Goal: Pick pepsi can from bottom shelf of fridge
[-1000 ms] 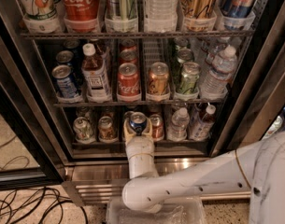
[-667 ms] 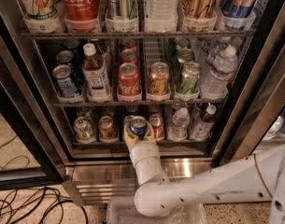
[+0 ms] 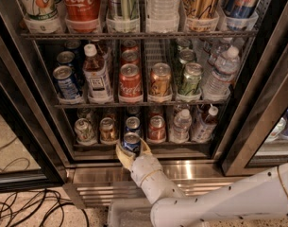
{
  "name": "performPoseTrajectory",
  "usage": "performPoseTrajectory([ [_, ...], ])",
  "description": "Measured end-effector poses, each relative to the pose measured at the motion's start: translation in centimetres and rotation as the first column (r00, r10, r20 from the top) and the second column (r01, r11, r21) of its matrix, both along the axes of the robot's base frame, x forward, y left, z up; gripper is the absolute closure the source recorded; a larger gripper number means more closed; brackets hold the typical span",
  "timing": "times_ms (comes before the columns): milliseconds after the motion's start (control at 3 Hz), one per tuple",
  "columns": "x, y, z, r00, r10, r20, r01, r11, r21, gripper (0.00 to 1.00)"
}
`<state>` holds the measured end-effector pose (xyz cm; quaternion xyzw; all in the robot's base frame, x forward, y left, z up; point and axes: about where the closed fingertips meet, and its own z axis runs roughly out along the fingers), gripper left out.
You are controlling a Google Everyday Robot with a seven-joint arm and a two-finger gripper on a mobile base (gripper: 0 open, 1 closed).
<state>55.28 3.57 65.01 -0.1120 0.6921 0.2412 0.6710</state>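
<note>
The fridge (image 3: 35,103) stands open with a steel frame and dark wire racks of drinks. My gripper (image 3: 132,148) is at the front edge of the bottom shelf (image 3: 181,150), its pale fingers (image 3: 122,156) closed around a dark blue pepsi can (image 3: 131,142) with a silver top. The can is held just in front of the shelf's front lip. Another blue can (image 3: 132,125) stands behind it in the same lane. My white arm (image 3: 219,202) reaches in from the lower right.
On the bottom shelf are a silver can (image 3: 83,129), a bronze can (image 3: 107,129), a red can (image 3: 156,127) and water bottles (image 3: 181,125). Higher racks hold Coca-Cola cans (image 3: 130,82) and bottles. Black cables (image 3: 25,207) lie on the floor at left.
My gripper with the pepsi can has drawn back out of the shelf and slightly lower, and the arm has shifted right. A second blue can now shows behind it.
</note>
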Motion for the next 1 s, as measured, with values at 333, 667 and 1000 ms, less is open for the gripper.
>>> performPoseTrajectory([
  [333,0.0,0.0,0.0,1.0000,0.000,0.000,0.000,1.000,0.000,1.00],
  [667,-0.8,-0.4,0.3,0.9998,0.007,-0.020,-0.006,1.000,0.029,1.00],
  [1000,-3.8,-1.0,1.9,0.9990,0.041,-0.015,-0.040,0.996,0.079,1.00],
])
